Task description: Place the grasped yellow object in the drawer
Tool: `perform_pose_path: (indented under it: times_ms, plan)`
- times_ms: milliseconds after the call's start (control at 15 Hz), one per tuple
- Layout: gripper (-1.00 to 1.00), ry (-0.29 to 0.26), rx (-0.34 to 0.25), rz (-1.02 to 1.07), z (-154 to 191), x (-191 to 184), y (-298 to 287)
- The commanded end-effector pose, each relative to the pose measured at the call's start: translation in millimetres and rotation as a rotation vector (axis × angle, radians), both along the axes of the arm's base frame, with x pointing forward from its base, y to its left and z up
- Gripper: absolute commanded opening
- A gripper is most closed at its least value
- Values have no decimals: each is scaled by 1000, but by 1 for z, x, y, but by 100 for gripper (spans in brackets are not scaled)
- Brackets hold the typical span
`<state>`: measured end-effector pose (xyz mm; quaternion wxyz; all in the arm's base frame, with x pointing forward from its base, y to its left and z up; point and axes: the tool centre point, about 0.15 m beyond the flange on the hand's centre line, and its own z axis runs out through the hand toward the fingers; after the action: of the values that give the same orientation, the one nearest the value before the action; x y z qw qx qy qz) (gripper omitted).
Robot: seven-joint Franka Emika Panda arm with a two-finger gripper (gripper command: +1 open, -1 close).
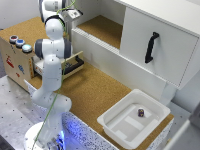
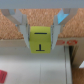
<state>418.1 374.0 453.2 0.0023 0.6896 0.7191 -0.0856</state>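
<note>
Gripper (image 2: 40,31) clamped on yellow object (image 2: 40,39), block pinched between both fingers, carried high over cork shelf. Drawer (image 1: 74,64) sits pulled open in wooden box, well apart from gripper, ready for drop. White bin (image 1: 116,125) holds tiny dark thing, irrelevant.

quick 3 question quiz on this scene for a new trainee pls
1. True or false: the gripper has the yellow object clamped between its fingers.
2. What lies in the white bin? A) a tiny dark object B) a red block C) a spoon
3. Fill in: the drawer of the wooden box stands ____ (open or shut).

Key: 1 true; 2 A; 3 open.
</note>
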Motion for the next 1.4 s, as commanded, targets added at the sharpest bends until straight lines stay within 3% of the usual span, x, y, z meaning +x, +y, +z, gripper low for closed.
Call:
perform_pose_path:
  times_ms: [0,200,400,667,933,1333]
  plan:
    - [-100,-73,48,-146,-42,-38,-60]
    - [-100,-127,118,-233,-52,-45,-72]
    - [-100,-159,237,-313,-62,-51,-77]
    - [-100,-138,341,-249,-77,-62,-61]
    - [-100,-86,351,-197,-96,-69,-54]
    - [-100,-76,259,-107,-115,-47,-53]
